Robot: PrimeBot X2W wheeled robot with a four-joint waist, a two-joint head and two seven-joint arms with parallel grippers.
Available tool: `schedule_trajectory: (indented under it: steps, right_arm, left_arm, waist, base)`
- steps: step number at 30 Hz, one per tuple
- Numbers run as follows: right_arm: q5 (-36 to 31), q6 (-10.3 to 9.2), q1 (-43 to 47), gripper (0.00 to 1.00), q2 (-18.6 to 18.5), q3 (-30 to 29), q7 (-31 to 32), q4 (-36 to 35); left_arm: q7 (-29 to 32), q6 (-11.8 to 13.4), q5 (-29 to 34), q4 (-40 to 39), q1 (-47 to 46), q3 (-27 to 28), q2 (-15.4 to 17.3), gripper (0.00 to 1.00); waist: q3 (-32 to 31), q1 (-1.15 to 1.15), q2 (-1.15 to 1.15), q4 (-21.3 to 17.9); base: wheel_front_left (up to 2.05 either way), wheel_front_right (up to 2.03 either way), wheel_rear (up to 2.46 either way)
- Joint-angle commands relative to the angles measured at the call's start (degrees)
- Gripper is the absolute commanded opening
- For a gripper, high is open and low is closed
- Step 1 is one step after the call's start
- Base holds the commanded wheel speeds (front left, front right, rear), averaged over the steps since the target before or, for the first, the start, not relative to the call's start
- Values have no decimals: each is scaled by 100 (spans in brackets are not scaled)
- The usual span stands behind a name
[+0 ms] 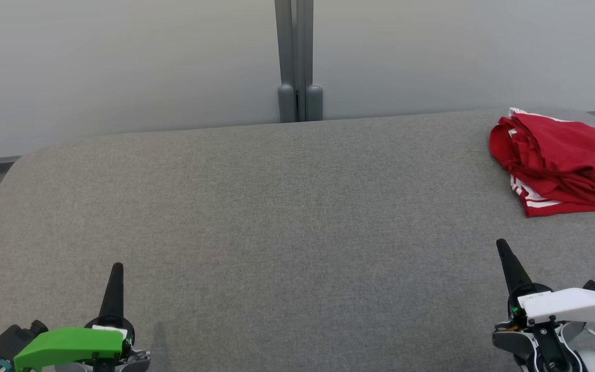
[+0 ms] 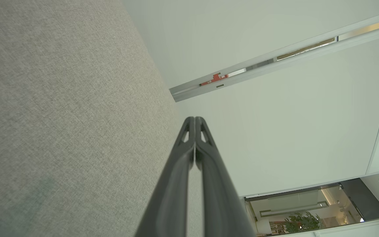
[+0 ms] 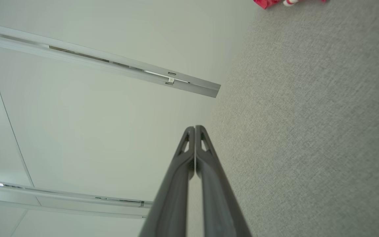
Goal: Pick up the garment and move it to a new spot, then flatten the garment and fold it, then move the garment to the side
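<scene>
The garment (image 1: 561, 160) is a red jersey with white trim, lying bunched and roughly folded at the far right of the grey fabric table (image 1: 287, 217). A sliver of the garment (image 3: 268, 2) peeks in at the top edge of the right wrist view. My left gripper (image 1: 116, 268) rests at the lower left, shut, its fingers pressed together with nothing between them (image 2: 194, 119). My right gripper (image 1: 500, 244) sits at the lower right, also shut and empty (image 3: 194, 127), a good way in front of the garment.
A pale partition wall with a grey post (image 1: 295, 62) stands behind the table's far edge. The table's rounded left corner (image 1: 13, 165) drops to the floor. Grey cloth stretches between the two grippers.
</scene>
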Motion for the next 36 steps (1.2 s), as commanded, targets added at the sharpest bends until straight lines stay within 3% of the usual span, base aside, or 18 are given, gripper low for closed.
schedule_trajectory:
  steps: [1, 36]
  right_arm:
    - [126, -2, -126, 0, 5, -37, 51, -12]
    - [1517, -3, -412, 0, 105, -303, 463, 63]
  left_arm:
    - [33, -28, -153, 1, -154, 44, 45, 0]
    - [464, -163, -1645, 220, -572, 343, 3, 0]
  waist:
    - [10, 0, 0, 1]
    - [236, 0, 0, 26]
  base:
    - [0, 0, 0]
    - [0, 0, 0]
